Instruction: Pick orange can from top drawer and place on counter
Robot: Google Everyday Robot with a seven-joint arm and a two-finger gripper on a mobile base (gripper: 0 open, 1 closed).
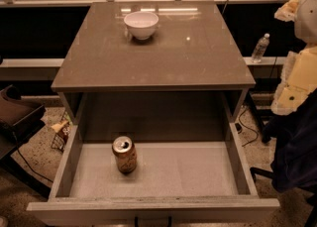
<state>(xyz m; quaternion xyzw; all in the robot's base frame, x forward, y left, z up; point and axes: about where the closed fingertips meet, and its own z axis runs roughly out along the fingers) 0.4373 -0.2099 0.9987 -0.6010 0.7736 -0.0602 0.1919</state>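
The orange can (124, 154) stands upright in the open top drawer (148, 205), on its pale bottom left of the middle. Its silver top and pull tab face up. The counter (158, 57) is the glossy brown-grey tabletop right above the drawer. My arm rises along the right edge of the view, and my gripper (303, 10) is at the top right corner, partly cut off by the frame. It is high above and well to the right of the can and holds nothing that I can see.
A white bowl (141, 24) sits on the far part of the counter. A plastic water bottle (260, 48) stands on a ledge to the right. A dark chair (17, 119) is at the left, with cables on the floor.
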